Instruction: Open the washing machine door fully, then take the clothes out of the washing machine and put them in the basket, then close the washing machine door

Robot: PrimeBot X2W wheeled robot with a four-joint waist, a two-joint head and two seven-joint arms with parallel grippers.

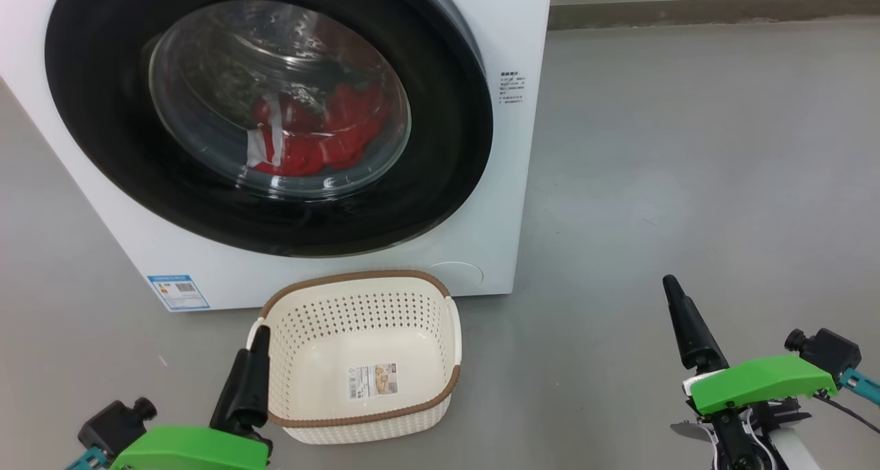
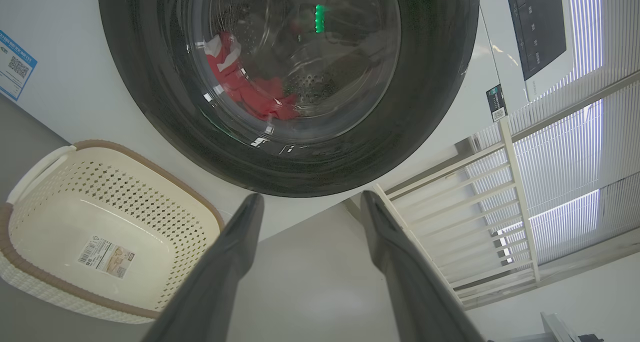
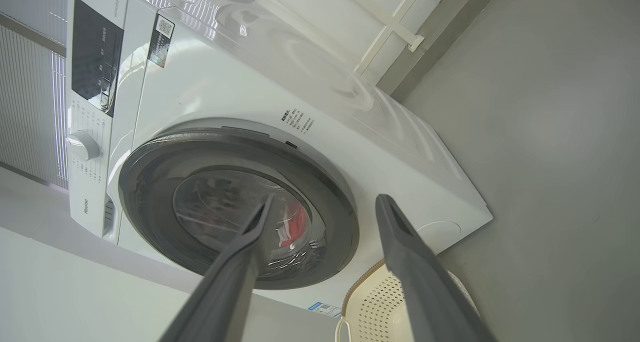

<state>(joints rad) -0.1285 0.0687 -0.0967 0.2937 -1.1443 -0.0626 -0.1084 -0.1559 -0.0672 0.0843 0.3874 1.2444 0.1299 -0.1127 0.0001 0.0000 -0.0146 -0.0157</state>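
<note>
Our left gripper point(image 2: 311, 197) and right gripper point(image 3: 325, 198) both hang spread and empty, with the washing machine door point(image 1: 268, 113) shut ahead of them, red clothes point(image 1: 323, 140) behind its glass point(image 1: 206, 78) and the basket point(image 1: 357, 312) just beside the left one. We reckon they could skid off that glossy rim point(image 1: 96, 99). Where to grab it is honestly hard to make out.

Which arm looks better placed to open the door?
Probably right. The right hand, open, hangs over bare floor with a clear path to the door. The left hand, also open, sits close beside the basket rim and might knock it.
</note>
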